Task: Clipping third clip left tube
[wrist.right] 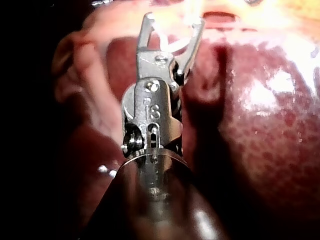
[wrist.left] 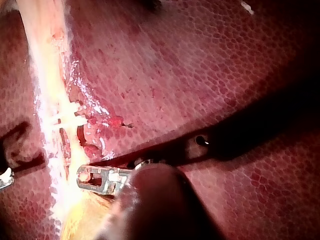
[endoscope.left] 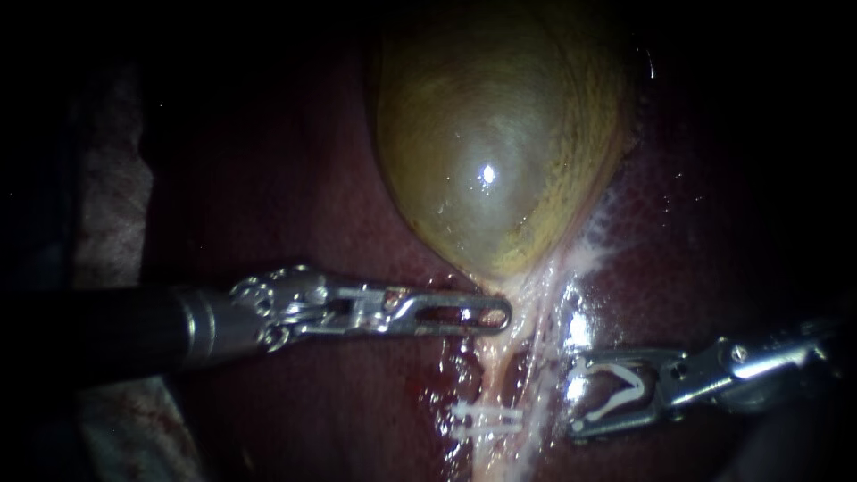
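Two instruments, one gallbladder, one liver, one clipped tube.

1. Left instrument (endoscope.left: 502,314): shaft comes in level from the left. Its slotted jaws lie together and hold the pale tissue just under the narrow end of the gallbladder (endoscope.left: 491,152).

2. Right instrument (endoscope.left: 576,395): shaft comes in from the right, and its jaws point toward the pale strands. The jaws stand wide apart with a white clip (endoscope.left: 616,389) seated between them, touching both. The jaw tips sit just beside the shiny pale tissue to the right of the tube and do not reach the tube itself.

3. Left tube (endoscope.left: 494,375): a pale strand running down from the gallbladder's narrow end, between the two instruments' tips. The loaded jaws are not around it.

4. Clips on the tube (endoscope.left: 486,419): two white bars set across it side by side, lower than both instruments, with reddened tissue next to them.

5. Liver (endoscope.left: 295,196): a dark red, finely mottled surface under and around every item above.
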You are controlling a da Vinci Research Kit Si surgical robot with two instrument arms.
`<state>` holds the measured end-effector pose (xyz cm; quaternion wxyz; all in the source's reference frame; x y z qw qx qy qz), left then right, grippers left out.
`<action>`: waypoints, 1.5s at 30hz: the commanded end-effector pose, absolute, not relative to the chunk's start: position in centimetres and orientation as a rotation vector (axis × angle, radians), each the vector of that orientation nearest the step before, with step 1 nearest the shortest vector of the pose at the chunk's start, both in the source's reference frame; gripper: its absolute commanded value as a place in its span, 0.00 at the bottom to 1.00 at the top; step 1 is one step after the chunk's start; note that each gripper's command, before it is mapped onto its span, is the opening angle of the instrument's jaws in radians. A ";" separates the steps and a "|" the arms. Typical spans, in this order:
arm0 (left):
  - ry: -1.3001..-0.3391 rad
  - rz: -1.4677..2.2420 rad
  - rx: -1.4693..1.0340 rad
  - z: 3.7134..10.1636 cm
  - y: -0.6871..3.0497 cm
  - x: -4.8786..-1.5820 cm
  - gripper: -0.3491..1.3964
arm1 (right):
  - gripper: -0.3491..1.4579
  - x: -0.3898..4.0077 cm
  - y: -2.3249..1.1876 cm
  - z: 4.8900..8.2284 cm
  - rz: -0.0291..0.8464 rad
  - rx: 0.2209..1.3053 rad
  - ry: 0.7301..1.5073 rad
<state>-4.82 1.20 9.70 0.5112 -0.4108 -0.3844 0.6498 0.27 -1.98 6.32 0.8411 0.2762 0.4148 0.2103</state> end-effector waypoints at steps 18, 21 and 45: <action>-0.942 1.563 -0.984 9.50 1.11 -4.75 0.00 | 0.52 0.51 -2.02 6.35 0.485 0.589 0.866; -0.946 1.563 -0.984 9.44 1.08 -4.69 0.00 | 0.52 0.55 -2.01 6.37 0.499 0.593 0.862; -0.976 1.554 -0.970 8.89 1.01 -4.38 0.00 | 0.52 1.06 -2.13 6.73 0.706 0.678 0.818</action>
